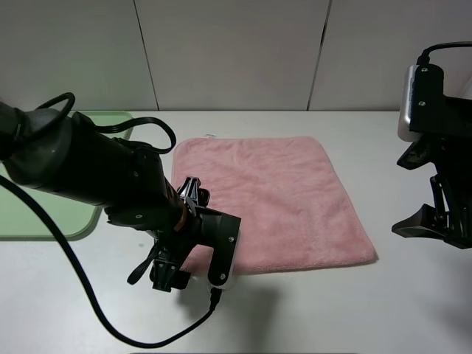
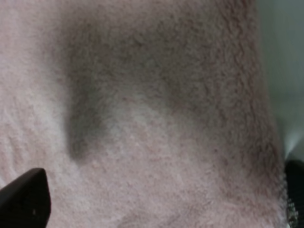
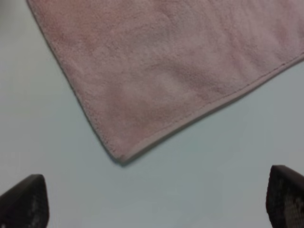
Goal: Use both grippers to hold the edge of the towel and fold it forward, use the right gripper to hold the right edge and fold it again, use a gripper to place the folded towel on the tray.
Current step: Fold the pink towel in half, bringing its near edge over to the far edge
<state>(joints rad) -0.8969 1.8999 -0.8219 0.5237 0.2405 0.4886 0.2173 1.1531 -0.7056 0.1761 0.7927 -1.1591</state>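
1. Exterior high view: white table [image 1: 332,310] across the whole lower frame.
2. Pink towel [image 1: 273,199] spread flat and unfolded at mid-frame on the table. Same towel [image 2: 156,109] fills nearly all of the left wrist view.
3. Bulky left gripper [image 1: 169,274] low over the towel's lower-left corner, arm slanting in from frame left. Fingers [image 2: 23,199] spread wide with plush between them, nothing pinched. Cannot tell whether they touch the cloth.
4. Pale green tray [image 1: 37,214] at far left of frame, near the towel, partly hidden behind the left arm.
5. Black right gripper [image 1: 420,192] at the right frame edge, over bare table, apart from the towel's right side. Fingers [image 3: 23,199] spread wide, holding nothing.
6. Stitched edge of the towel [image 3: 228,99] clear in the right wrist view, ending in a corner [image 3: 118,159] lying on bare table ahead of the spread fingers.
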